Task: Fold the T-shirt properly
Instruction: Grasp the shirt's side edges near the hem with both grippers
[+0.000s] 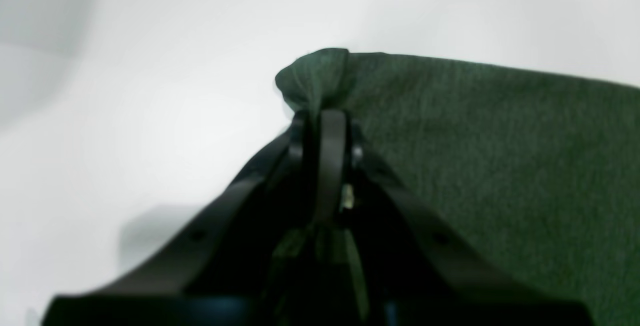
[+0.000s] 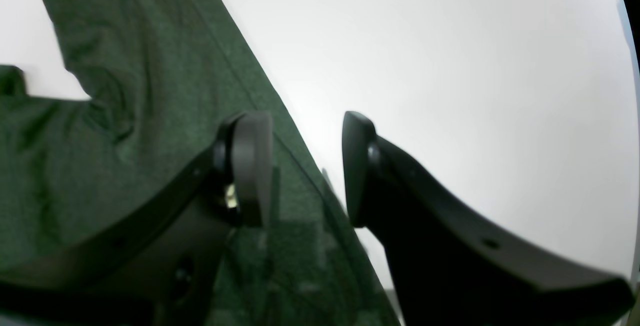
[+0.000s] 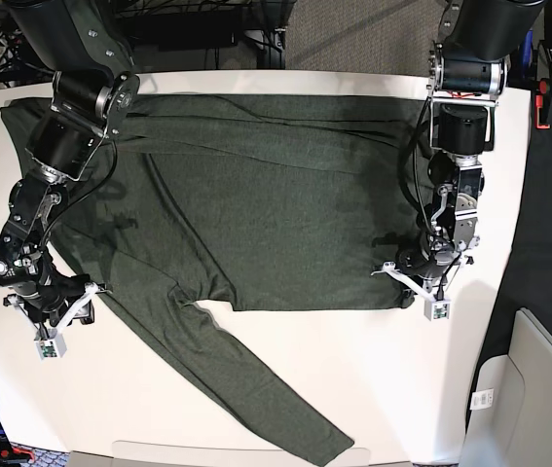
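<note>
You see two black arms built from chunky cylindrical joints, with thin black cables looping along their forearms. Your left gripper and right gripper have curved matte black fingers with small screw holes. A small white tag with a green mark sits near each wrist.

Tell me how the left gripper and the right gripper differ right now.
The left gripper is shut, pinching a bunched corner of the T-shirt; the right gripper stands open and holds nothing. The left gripper sits at the shirt's corner near the hem, while the right gripper's jaws straddle the edge of a sleeve, one finger over fabric, the other over the white table. Both are black and at the shirt's edge, the left one low, the right one raised higher.
</note>
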You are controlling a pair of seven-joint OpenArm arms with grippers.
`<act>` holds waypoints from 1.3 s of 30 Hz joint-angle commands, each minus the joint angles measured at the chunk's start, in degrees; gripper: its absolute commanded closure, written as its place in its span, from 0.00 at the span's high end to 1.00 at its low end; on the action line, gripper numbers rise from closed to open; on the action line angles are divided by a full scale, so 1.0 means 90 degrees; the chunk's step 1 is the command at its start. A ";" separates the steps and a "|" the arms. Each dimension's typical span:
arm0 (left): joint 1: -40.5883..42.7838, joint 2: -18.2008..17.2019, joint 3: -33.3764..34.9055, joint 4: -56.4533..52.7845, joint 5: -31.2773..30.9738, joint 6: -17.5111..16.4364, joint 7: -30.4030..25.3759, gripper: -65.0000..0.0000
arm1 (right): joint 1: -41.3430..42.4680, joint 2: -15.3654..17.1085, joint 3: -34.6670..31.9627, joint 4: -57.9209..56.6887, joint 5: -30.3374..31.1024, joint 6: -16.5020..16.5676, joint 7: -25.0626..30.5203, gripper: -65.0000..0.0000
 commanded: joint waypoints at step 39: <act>0.0884 -0.0163 -0.0001 0.1847 0.0040 0.0077 0.0313 0.00 | 0.0322 0.0386 -0.0021 -0.3099 -0.1914 -0.0377 0.2253 0.36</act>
